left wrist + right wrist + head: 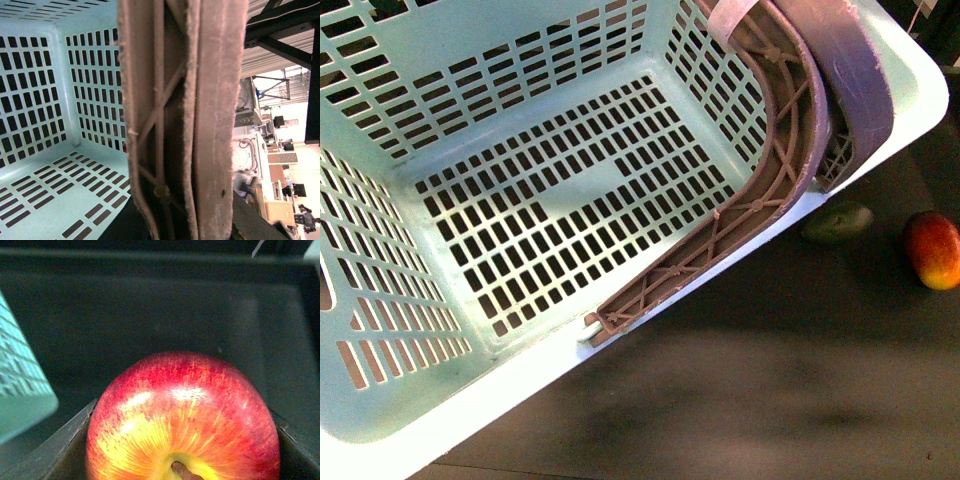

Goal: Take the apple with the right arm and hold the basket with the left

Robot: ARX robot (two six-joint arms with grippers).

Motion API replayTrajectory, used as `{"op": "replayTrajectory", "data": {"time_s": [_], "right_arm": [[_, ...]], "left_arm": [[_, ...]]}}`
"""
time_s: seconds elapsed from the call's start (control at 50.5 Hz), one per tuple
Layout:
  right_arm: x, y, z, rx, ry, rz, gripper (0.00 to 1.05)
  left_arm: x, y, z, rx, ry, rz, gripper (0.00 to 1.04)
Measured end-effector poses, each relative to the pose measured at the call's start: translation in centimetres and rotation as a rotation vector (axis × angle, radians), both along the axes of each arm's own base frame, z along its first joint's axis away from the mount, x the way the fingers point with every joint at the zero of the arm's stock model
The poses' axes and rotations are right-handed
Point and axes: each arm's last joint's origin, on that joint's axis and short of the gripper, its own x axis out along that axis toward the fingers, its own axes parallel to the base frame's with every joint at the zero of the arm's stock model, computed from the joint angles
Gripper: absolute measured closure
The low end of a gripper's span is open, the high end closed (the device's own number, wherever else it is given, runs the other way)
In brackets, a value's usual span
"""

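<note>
Right wrist view: apple point(182, 412) in hand point(183, 440)

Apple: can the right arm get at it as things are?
Likely yes. In the right wrist view the apple sits between the fingers of the right gripper, which seems to clamp its sides; nothing blocks the way.

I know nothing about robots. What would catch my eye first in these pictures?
The big pale turquoise basket fills most of the front view, with its brown ribbed handle lying along its right side. Then comes the shiny red apple, looming close in the right wrist view, yellow around its stem. Right of the basket, on the dark table, lie a red-orange fruit and a dark green fruit.
</note>
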Motion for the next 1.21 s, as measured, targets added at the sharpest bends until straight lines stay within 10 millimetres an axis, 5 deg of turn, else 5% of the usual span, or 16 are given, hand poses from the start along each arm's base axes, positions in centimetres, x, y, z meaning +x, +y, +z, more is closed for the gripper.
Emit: {"op": "replayTrajectory", "data": {"time_s": [0.158, 0.317, 0.812, 1.149, 1.208], "right_arm": [[-1.6, 2.6, 6.3, 0.014, -0.195, 0.041, 0.25], [-2.1, 5.7, 8.3, 0.038, -0.253, 0.118, 0.25], [-1.7, 13.8, 6.2, 0.060, -0.167, 0.306, 0.25], [-1.0, 15.4, 4.4, 0.061, -0.104, 0.336, 0.25], [-1.1, 15.4, 4.4, 0.062, -0.103, 0.332, 0.18]], "left_arm": [[0.0, 0.0, 0.0, -0.001, 0.001, 0.000, 0.87], [0.0, 0.0, 0.0, 0.001, 0.000, 0.002, 0.87], [0.0, 0.0, 0.0, -0.001, 0.001, -0.001, 0.87], [0.0, 0.0, 0.0, -0.001, 0.001, 0.000, 0.87], [0.0, 0.0, 0.0, 0.000, 0.000, 0.000, 0.87]]}}
